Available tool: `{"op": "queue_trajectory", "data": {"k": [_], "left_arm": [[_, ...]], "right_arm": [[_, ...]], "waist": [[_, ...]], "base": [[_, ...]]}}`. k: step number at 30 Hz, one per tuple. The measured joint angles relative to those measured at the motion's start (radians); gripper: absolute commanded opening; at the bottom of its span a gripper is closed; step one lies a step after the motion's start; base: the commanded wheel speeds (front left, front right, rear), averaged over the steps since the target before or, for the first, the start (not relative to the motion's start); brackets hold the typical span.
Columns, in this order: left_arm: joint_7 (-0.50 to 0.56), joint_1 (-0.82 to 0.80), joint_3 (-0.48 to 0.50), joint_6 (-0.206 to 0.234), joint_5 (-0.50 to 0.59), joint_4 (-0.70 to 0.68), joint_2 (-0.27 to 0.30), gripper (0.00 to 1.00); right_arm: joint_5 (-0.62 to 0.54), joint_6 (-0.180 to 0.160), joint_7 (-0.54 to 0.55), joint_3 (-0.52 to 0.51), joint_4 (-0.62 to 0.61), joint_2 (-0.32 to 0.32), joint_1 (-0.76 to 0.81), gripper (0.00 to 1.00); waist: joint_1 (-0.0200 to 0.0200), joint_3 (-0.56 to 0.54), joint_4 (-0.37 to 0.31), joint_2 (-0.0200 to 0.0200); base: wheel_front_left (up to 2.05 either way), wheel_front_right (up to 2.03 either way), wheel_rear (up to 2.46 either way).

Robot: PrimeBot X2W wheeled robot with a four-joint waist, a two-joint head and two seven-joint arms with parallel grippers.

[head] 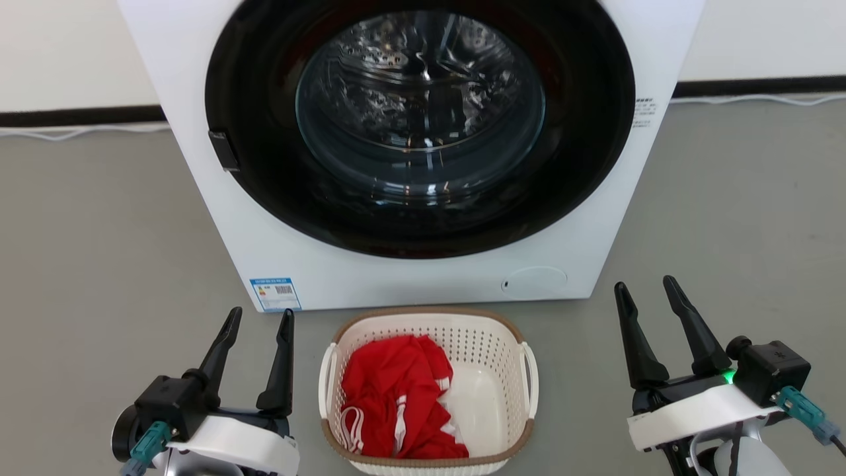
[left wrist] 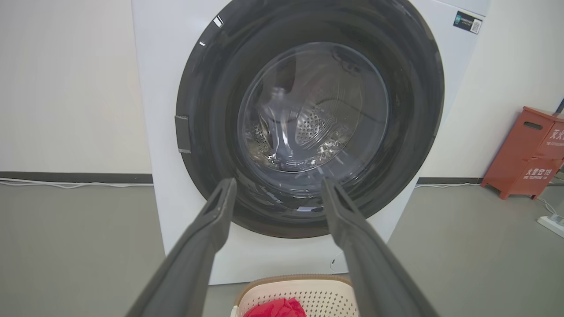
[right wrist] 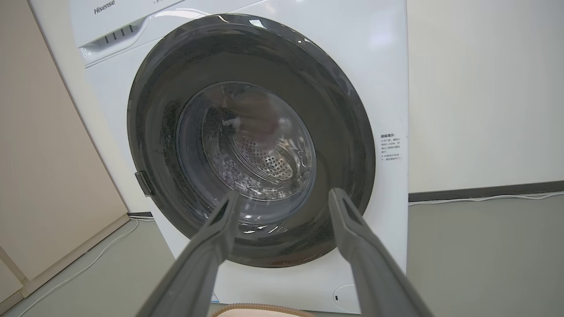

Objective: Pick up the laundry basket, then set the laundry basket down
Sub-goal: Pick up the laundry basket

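Head view. The laundry basket [head: 486, 347] sits on the grey floor [head: 99, 264], just in front of the washing machine [head: 423, 277], whose door is shut. It is centred between the two arms. A red garment [head: 396, 390] lies in its left half. A white loop handle [head: 325, 390] shows on the left side and another [head: 531, 380] on the right. Left gripper [head: 261, 314]: jaws apart, empty, beside the basket but clear of it. Right gripper [head: 644, 284]: jaws apart, empty, farther from the basket.

Left wrist view. The left gripper [left wrist: 277, 182] has spread jaws pointing at the machine door. The basket's brown rim [left wrist: 291, 278] is at the bottom edge, below the fingers.

Right wrist view. The right gripper [right wrist: 284, 193] is likewise open. A sliver of basket rim [right wrist: 255, 308] shows at the bottom edge.

Handling estimate: perforated plastic with one garment inside, so probably light and fairly stiff, though the walls may flex if squeezed. The plastic looks smooth and could slip. The best hold is likely one jaw pair on each loop handle, lifting evenly because the load sits to the left.
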Motion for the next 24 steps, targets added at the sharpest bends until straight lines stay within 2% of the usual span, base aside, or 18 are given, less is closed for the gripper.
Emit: {"op": "queue_trajectory", "data": {"k": [13, 24], "left_arm": [[-0.004, -0.119, 0.002, 0.0, 0.005, 0.081, -0.001, 1.0], [-0.005, -0.276, 0.011, 0.0, -0.007, 0.228, 0.003, 1.0]], "right_arm": [[0.026, 0.0, -0.001, 0.009, 0.067, -0.031, -0.09, 1.0], [0.059, 0.0, -0.001, 0.008, 0.159, -0.035, -0.21, 1.0]], "waist": [[0.0, 0.152, -0.009, 0.0], [0.0, 0.314, -0.013, -0.0001]], "base": [[0.0, 0.0, 0.0], [0.0, 0.0, 0.0]]}}
